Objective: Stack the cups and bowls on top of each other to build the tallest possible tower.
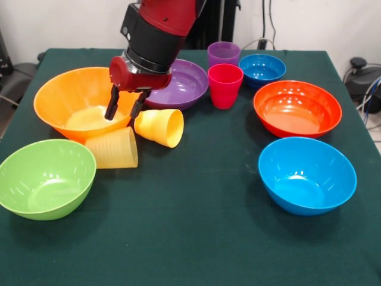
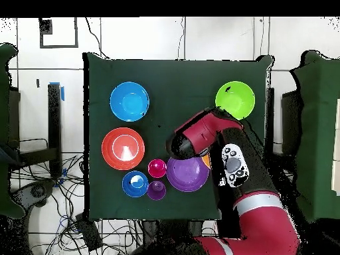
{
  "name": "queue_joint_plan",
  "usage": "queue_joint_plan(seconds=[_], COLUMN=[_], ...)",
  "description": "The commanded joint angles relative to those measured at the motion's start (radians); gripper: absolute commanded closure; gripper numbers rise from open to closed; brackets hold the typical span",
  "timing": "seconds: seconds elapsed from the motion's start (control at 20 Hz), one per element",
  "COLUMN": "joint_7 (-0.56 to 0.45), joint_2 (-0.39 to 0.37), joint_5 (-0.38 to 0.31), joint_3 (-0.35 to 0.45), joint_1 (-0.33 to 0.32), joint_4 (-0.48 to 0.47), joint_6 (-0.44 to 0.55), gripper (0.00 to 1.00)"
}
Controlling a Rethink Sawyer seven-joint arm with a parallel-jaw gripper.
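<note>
Two cams: one low front view across the counter, one overhead looking straight down.

Front cam sits close at counter height-plus, tilted down, arm entering from the top edge; the green cloth fills most of the picture, lime green bowl near left, light blue bowl near right. Overhead cam is much farther out, whole counter plus surrounding floor and cables visible, arm coming up from the bottom. Views are turned half round: there the lime green bowl is top right, light blue bowl top left. Both share most of the cloth and bowls.
</note>
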Motion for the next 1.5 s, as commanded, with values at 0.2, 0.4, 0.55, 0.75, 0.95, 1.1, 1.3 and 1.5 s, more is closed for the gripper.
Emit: queue_joint_plan(seconds=[0.2, 0.4, 0.55, 0.75, 0.95, 1.1, 1.3, 1.5], joint_7=[0.000, 0.068, 0.084, 0.098, 0.126, 0.079, 0.005, 0.001], joint_2=[0.102, 0.140, 0.155, 0.169, 0.182, 0.173, 0.163, 0.166], joint_5=[-0.089, -0.118, -0.113, -0.101, -0.093, -0.062, -0.027, -0.020], joint_3=[-0.023, -0.051, -0.066, -0.090, -0.119, -0.115, -0.099, -0.097], joint_1=[0.031, 0.053, 0.065, 0.081, 0.104, 0.089, 0.068, 0.068], joint_4=[-0.053, -0.066, -0.074, -0.080, -0.084, -0.080, -0.082, -0.083], joint_6=[-0.093, -0.140, -0.154, -0.175, -0.197, -0.195, -0.167, -0.166], gripper=[0.00, 0.00, 0.00, 0.00, 0.00, 0.00, 0.00, 0.00])
